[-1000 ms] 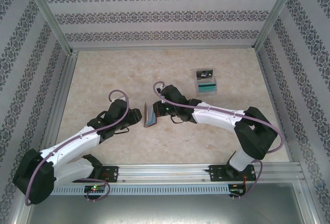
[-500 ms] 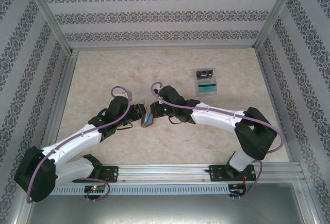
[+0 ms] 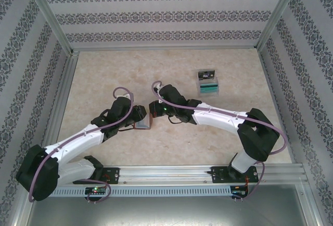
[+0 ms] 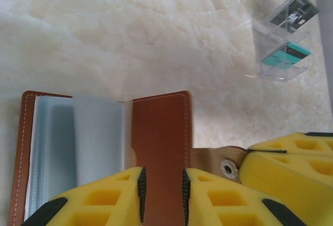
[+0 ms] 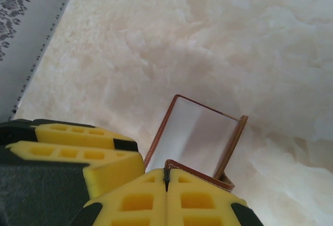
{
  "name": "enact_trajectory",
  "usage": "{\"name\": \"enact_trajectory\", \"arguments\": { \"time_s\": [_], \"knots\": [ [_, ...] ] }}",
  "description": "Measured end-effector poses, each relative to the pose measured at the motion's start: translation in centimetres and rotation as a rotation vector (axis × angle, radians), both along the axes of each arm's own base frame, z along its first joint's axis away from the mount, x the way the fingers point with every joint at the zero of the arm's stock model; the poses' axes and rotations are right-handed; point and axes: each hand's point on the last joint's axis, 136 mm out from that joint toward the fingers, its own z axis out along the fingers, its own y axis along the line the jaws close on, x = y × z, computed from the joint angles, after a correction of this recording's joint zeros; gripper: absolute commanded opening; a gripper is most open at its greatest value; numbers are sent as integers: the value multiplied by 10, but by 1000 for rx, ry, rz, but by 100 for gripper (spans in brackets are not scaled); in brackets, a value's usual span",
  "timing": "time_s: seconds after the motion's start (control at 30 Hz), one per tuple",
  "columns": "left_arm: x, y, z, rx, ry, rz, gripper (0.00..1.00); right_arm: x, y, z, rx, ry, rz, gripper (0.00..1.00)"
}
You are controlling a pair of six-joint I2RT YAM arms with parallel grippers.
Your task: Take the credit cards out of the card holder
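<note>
Held partly unfolded above the pale marble-patterned table point(image 3: 104, 75), the small reddish-brown leather folding card holder point(image 3: 145, 123) sits between the two end effectors, near the table's middle. The right end effector point(image 5: 166, 176) has its yellow fingers pressed together on the card holder's leather edge; the left wrist view shows them pinching the snap strap point(image 4: 221, 164). The left end effector point(image 4: 161, 192) has its jaws a narrow gap apart. The brown cover panel shows between them, and the blue-grey inner sleeves lie just beside it. Whether it actually clamps the leather cannot be told. A clear plastic box point(image 3: 208, 83) holding cards lies well apart, farther back toward the right arm's side.
</note>
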Motion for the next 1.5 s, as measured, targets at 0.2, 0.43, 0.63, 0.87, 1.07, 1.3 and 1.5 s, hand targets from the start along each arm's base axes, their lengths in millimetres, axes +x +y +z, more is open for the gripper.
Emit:
{"name": "enact_trajectory", "arguments": {
  "time_s": [0.2, 0.43, 0.63, 0.87, 1.07, 1.3, 1.5],
  "knots": [
    [3, 2, -31, 60, 70, 16, 19, -2, -8, -12, -19, 18, -9, 0],
    [2, 12, -49, 106, 95, 53, 19, 0, -37, -35, -61, 43, -63, 0],
    [2, 15, -61, 130, 113, 63, 18, -1, -59, -67, -124, 86, -103, 0],
    [0, 16, -70, 141, 130, 63, 18, -1, -59, -95, -172, 119, -98, 30],
    [0, 16, -69, 137, 127, 64, 18, 0, -61, -104, -210, 115, -106, 34],
    [3, 14, -47, 99, 68, 64, 33, 1, -59, -106, -247, 95, -101, 28],
    [5, 14, -32, 81, 25, 63, 35, 2, -58, -107, -252, 94, -101, 27]
  ]
}}
